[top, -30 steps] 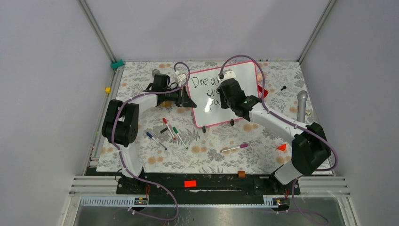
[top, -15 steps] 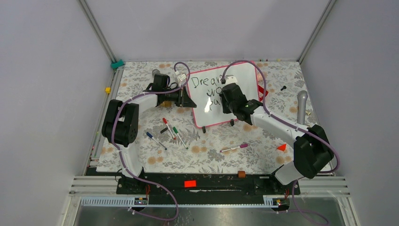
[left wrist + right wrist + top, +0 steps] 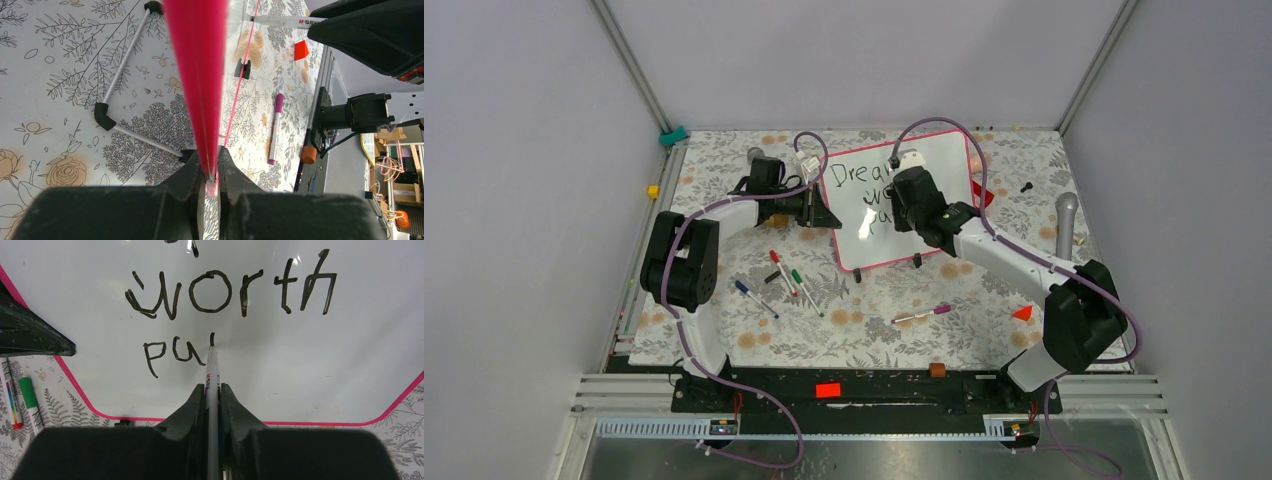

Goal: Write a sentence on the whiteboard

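Here, the marker (image 3: 212,370) is gripped by the closed right fingers (image 3: 192,405), its long axis pointed straight ahead onto the whiteboard (image 3: 310,360), and its tip is set just right of "pu" on the third line of the sentence (image 3: 229,290). Bare board for the letters not yet written is found to the right of the tip, under "worth". The board's pink edge (image 3: 197,75) is clamped by the closed left fingers (image 3: 192,175) and so steadied on the desk (image 3: 60,100).

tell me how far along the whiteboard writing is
Done: the top line starts "Drea" before the arm hides it, and "worth" is complete on the whiteboard. In hand: the right gripper holds a marker, tip on the third line, which reads "pu" plus a started stroke; the left gripper clamps the pink frame. Left: the rest of that word.
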